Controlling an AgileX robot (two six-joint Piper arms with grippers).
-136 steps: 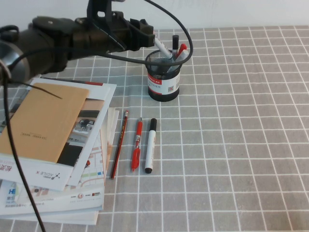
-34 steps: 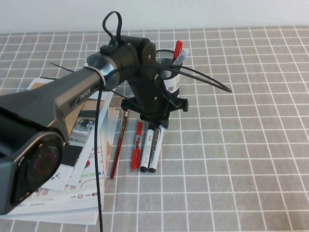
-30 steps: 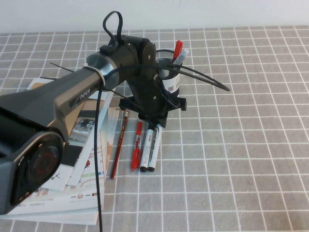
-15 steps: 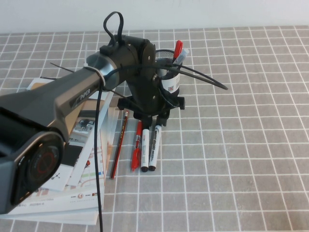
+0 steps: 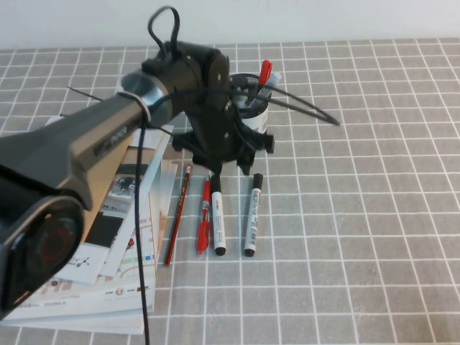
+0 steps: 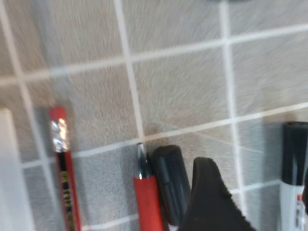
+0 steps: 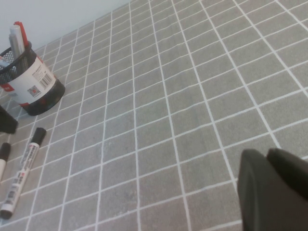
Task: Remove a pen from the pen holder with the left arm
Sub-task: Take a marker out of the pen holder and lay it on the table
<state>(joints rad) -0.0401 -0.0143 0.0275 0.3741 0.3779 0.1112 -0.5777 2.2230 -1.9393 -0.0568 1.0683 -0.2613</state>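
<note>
Just in front of the mesh pen holder (image 5: 259,116), the left end effector (image 5: 230,171) hangs low over the checked tabletop (image 5: 359,215), above the top ends of a row of writing tools. Row, from the booklet stack (image 5: 108,237) outward: pencil (image 5: 177,212), red pen (image 5: 204,215), black-capped marker (image 5: 216,219), then a second black-capped marker (image 5: 251,215) lying a little apart and slightly angled. Judgement: the second marker is the item taken out, and the step in hand is the release and retreat. To do it well: rise straight up before swinging away, keep the fingers off the marker's cap so it does not roll, and stay clear of the holder just behind, which holds a red pen and a grey one. Left end effector: jaws spread, gripping nothing; the wrist view shows one finger (image 6: 207,197) between the two marker caps. Right end effector (image 7: 272,185): parked well away over bare tabletop, clenched, empty.
</note>
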